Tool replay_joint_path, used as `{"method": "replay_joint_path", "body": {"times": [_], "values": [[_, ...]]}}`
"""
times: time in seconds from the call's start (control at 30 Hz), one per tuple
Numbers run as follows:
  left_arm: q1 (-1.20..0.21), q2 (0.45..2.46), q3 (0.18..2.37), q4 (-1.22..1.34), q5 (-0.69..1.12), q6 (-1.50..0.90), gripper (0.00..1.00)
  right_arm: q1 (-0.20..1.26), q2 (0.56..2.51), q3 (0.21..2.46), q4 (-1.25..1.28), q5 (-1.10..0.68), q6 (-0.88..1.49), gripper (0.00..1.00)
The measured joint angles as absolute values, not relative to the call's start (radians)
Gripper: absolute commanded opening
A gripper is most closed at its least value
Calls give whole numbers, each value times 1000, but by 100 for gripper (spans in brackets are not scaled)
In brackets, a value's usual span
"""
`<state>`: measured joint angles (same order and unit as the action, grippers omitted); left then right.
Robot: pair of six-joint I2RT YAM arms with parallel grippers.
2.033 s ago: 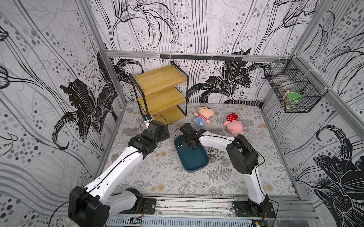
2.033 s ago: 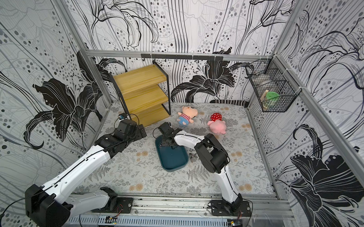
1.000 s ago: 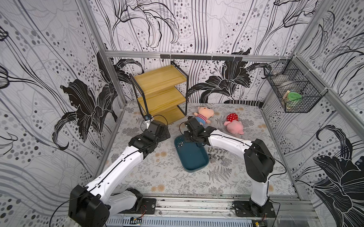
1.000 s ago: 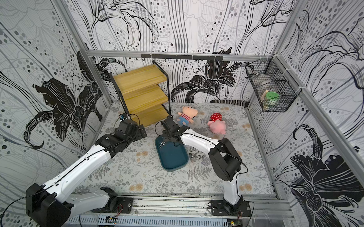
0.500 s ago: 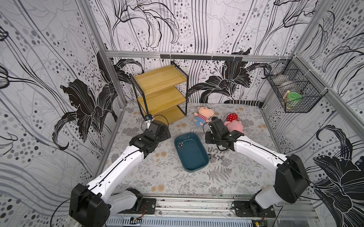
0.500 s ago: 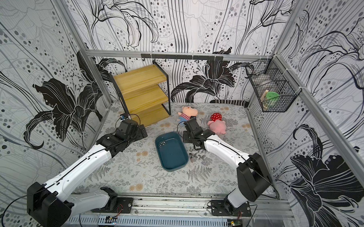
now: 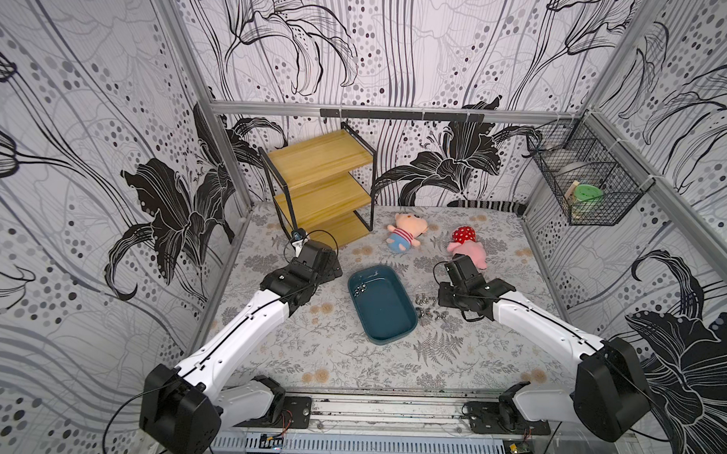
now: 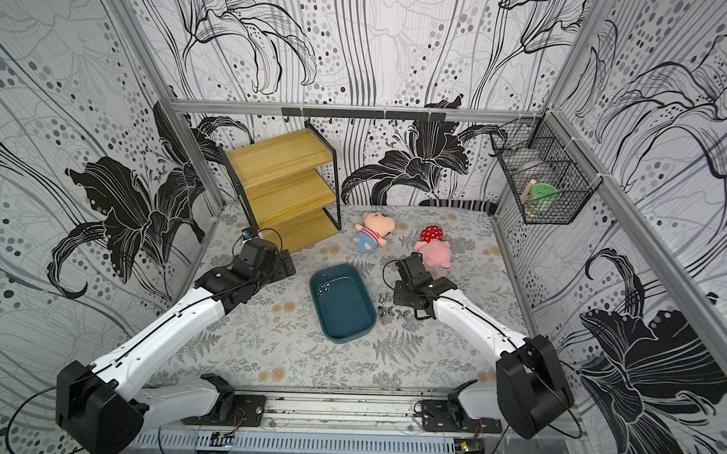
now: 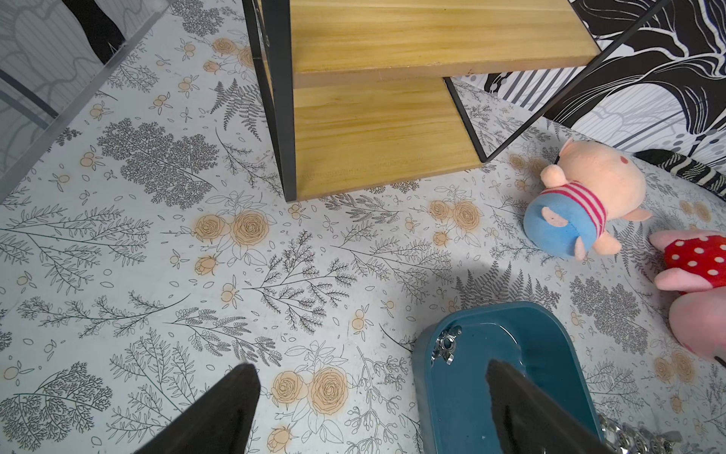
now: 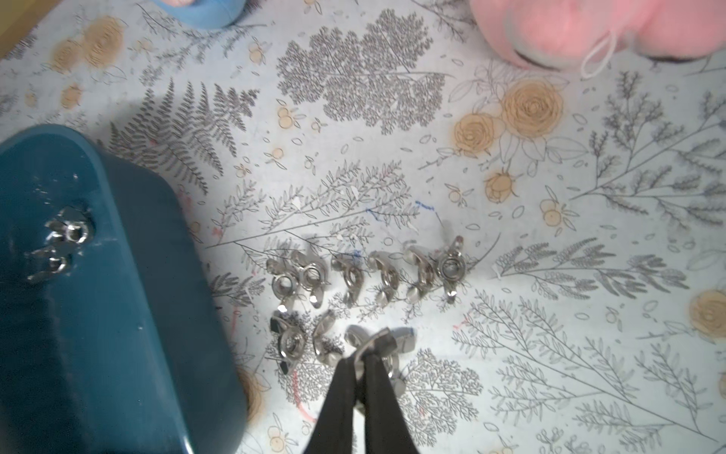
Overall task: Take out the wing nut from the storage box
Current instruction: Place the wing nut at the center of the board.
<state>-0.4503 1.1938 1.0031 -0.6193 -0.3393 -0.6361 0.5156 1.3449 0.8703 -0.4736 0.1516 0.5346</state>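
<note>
The teal storage box [image 7: 385, 316] [image 8: 346, 312] lies mid-mat, with two wing nuts [image 7: 359, 289] [image 10: 59, 243] in its far left corner. My right gripper [image 10: 363, 348] [image 7: 446, 299] is off the box's right side, shut on one wing nut [image 10: 379, 338] that sticks out past the fingertips. It hangs over several loose wing nuts [image 10: 365, 275] [image 8: 388, 306] laid in rows on the mat. My left gripper [image 9: 371, 365] [image 7: 331, 272] stands open and empty by the box's far left corner [image 9: 530, 334].
A three-tier wooden shelf [image 7: 321, 185] stands at the back left. Two plush toys [image 7: 405, 233] [image 7: 465, 244] lie behind the box, the pink one just beyond my right wrist. A black wire basket [image 7: 583, 194] hangs on the right wall.
My right arm has swung from the box's far left corner out to the right, across the rim, to the nuts on the mat. The left arm has stayed put.
</note>
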Motion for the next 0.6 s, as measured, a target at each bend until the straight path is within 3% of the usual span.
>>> {"method": "replay_joint_path", "body": {"times": [0.6], "values": [[-452,1202,1003,-613,-338,-636,95,464,1368,741,-452,92,535,1]]}}
